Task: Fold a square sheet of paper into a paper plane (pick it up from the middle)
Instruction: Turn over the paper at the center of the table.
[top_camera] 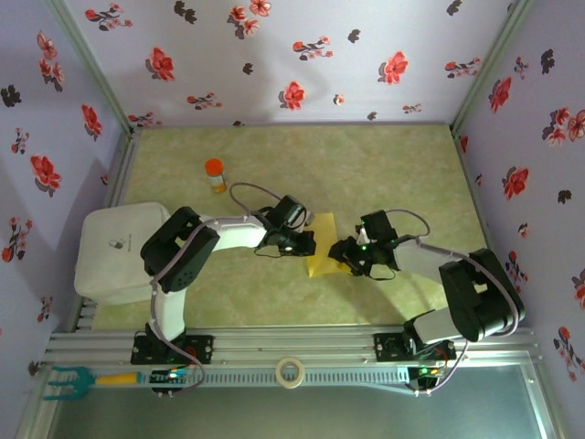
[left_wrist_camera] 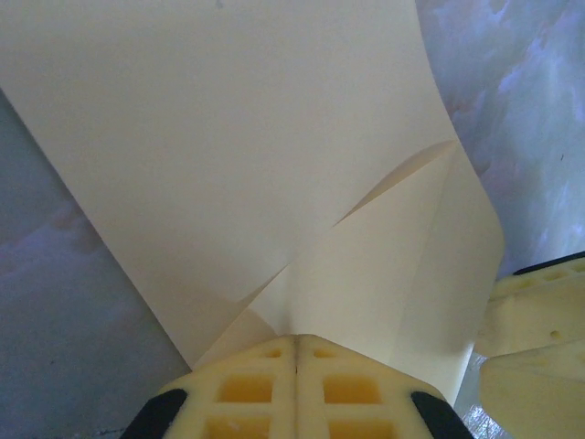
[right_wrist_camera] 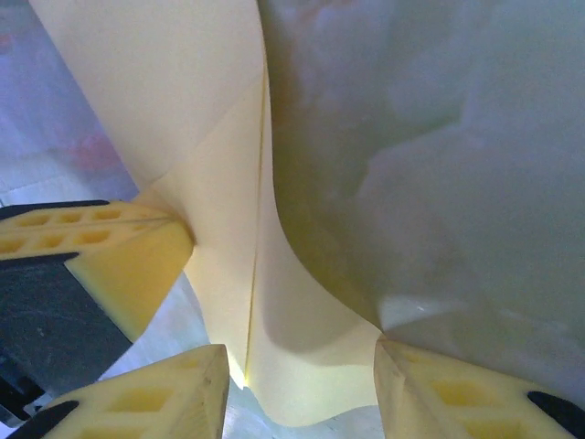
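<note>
The square sheet of paper (top_camera: 322, 249) is yellow and creased, and it lies between the two grippers at mid-table. My left gripper (top_camera: 306, 243) is shut on one edge of it. In the left wrist view the jaws (left_wrist_camera: 297, 344) meet tightly with the sheet (left_wrist_camera: 238, 165) fanning up from them, diagonal folds showing. My right gripper (top_camera: 345, 257) stands open at the sheet's right side. In the right wrist view its fingertips (right_wrist_camera: 302, 389) straddle the paper's lower edge (right_wrist_camera: 228, 183) with little gap on either side. The left gripper's fingers (right_wrist_camera: 110, 251) pinch the sheet nearby.
A small orange-capped bottle (top_camera: 214, 174) stands at the back left of the mat. A white box (top_camera: 110, 251) sits at the left edge. On the near rail lie a tape roll (top_camera: 291, 371) and a teal-headed tool (top_camera: 69, 380). Floral walls enclose the table.
</note>
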Robot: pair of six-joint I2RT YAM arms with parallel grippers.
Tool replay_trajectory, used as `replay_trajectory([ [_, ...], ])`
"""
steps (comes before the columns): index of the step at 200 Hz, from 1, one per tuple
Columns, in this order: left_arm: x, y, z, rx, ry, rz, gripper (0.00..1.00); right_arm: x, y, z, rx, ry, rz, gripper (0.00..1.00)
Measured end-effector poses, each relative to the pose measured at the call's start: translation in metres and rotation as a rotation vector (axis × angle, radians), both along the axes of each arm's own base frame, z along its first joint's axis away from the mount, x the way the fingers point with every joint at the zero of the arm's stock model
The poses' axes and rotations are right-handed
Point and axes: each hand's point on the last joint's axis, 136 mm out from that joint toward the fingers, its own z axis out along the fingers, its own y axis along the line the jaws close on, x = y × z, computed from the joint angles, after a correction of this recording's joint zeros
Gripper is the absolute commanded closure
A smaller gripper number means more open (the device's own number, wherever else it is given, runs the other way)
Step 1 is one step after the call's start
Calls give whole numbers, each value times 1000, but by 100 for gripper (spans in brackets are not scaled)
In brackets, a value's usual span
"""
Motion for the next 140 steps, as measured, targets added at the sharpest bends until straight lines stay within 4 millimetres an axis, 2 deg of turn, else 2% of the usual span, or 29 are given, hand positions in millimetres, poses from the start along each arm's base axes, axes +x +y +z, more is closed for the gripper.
replay_trajectory([
  [35, 0, 0, 0, 0, 0, 0, 100, 9, 5, 2, 11, -12, -2, 51],
  [94, 0, 0, 0, 0, 0, 0, 100, 35, 12, 14, 31, -59, -5, 50],
  [140, 0, 0, 0, 2, -2, 1, 100, 46, 8, 13, 43, -56, -17, 53],
])
